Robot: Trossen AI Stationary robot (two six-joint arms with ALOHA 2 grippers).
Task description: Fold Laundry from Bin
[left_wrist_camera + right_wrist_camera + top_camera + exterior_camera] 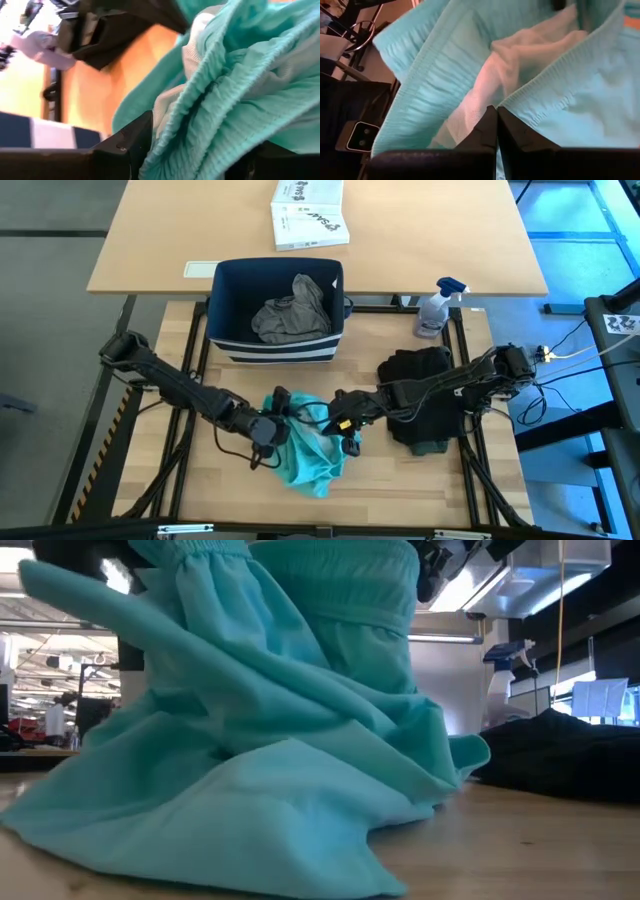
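Observation:
The teal piece (312, 448) of the laundry is held up by its elastic waistband between my two grippers at the table's middle. Its lower part is heaped on the wood (250, 810). My left gripper (278, 418) is part open around the waistband's left part and my right gripper (342, 420) is shut on its right part. The navy bin (222, 305) stands farther back, with a grey garment (292, 312) lying in it. A black T-shirt (420, 385) lies bunched to the right, on top of an olive-green piece (432, 448). My left gripper has the gathered waistband (200, 115) bunched between its two fingers (125, 145), in several folds. It slants down at it from the table's left. The cloth hangs below the hold, slack. My right gripper pinches the ribbed waistband edge (530, 107) between its closed fingertips (487, 132), with white lining beside them. It slants down at it from the table's right. The cloth hangs below, with its lower end on the table (300, 840).
A spray bottle (435, 308) stands to the right of the bin. A white printed box (308, 212) lies on the far table. Bare wood (400, 480) runs along the near edge, in front of the teal heap.

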